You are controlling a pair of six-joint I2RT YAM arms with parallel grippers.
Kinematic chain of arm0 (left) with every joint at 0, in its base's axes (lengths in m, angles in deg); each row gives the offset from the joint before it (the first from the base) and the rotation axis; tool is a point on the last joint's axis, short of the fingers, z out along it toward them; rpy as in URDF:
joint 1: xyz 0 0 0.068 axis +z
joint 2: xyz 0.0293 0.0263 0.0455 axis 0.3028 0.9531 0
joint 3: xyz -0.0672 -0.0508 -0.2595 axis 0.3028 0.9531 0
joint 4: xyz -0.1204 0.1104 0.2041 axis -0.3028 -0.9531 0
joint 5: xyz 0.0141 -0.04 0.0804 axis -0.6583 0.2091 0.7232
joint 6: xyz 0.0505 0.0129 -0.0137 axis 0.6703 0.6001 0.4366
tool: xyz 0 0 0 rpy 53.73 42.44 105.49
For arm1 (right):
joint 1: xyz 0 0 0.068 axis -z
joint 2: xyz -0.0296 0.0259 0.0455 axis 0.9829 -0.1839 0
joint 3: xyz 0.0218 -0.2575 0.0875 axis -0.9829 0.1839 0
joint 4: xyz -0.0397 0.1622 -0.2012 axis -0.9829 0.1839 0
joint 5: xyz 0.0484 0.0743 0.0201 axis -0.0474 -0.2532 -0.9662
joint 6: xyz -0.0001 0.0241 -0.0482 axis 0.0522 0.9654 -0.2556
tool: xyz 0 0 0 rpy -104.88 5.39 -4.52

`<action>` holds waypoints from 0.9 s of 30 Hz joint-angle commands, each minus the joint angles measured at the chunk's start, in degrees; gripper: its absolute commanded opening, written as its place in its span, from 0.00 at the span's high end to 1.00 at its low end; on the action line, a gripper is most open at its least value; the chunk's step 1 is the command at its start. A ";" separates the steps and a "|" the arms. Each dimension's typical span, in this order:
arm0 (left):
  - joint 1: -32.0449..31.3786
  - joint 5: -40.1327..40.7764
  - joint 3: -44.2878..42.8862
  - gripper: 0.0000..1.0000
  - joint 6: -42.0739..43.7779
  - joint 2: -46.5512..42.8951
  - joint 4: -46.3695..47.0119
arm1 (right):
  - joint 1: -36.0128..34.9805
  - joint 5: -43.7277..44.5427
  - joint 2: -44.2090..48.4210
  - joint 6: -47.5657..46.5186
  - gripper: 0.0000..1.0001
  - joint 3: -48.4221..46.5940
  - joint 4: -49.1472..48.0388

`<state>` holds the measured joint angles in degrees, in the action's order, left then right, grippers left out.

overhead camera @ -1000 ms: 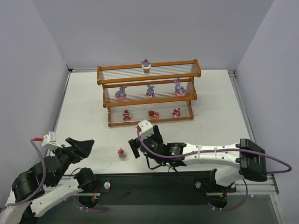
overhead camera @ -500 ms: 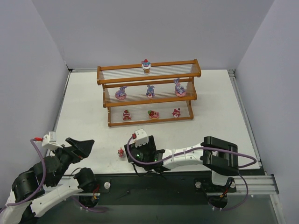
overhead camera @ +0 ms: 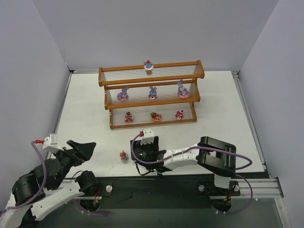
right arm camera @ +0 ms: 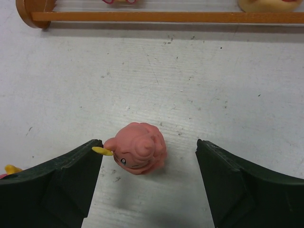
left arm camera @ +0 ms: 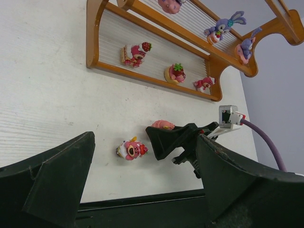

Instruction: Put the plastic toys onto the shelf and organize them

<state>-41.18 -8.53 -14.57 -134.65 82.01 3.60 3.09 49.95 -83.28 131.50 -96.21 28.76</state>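
On the white table (overhead camera: pixel 85 109), short of the shelf (overhead camera: pixel 151 73), the right gripper (right arm camera: pixel 148 145) straddles a loose pink toy (right arm camera: pixel 140 153), jaws wide, apparently positioned to grasp it. The left gripper (overhead camera: pixel 84 148) gapes wide, parked aside.

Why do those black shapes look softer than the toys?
Right wrist view: the right gripper's fingers sit close to the lens, slightly soft; the pink toy between them is crisp. Left wrist view: same for the left gripper's fingers; the shelf is sharp.
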 commanded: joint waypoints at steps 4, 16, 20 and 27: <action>-0.61 1.33 -1.65 0.02 -0.02 0.53 -0.11 | 0.02 3.27 -2.66 0.82 0.30 0.19 -5.05; -0.70 1.33 -1.65 0.03 -0.20 0.44 -0.20 | 0.20 4.59 -1.17 2.75 0.91 -0.16 -1.10; -0.78 1.42 -1.65 0.03 -0.20 0.36 -0.20 | 0.81 4.32 1.72 1.88 1.00 -0.16 0.39; -0.78 1.42 -1.73 0.03 -0.11 0.35 -0.20 | 6.95 -2.87 12.97 -3.83 1.00 -3.23 11.27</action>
<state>-41.34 -7.90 -14.57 -134.70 82.01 3.60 5.30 49.31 -79.72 131.09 -96.08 32.43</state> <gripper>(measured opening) 0.974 0.414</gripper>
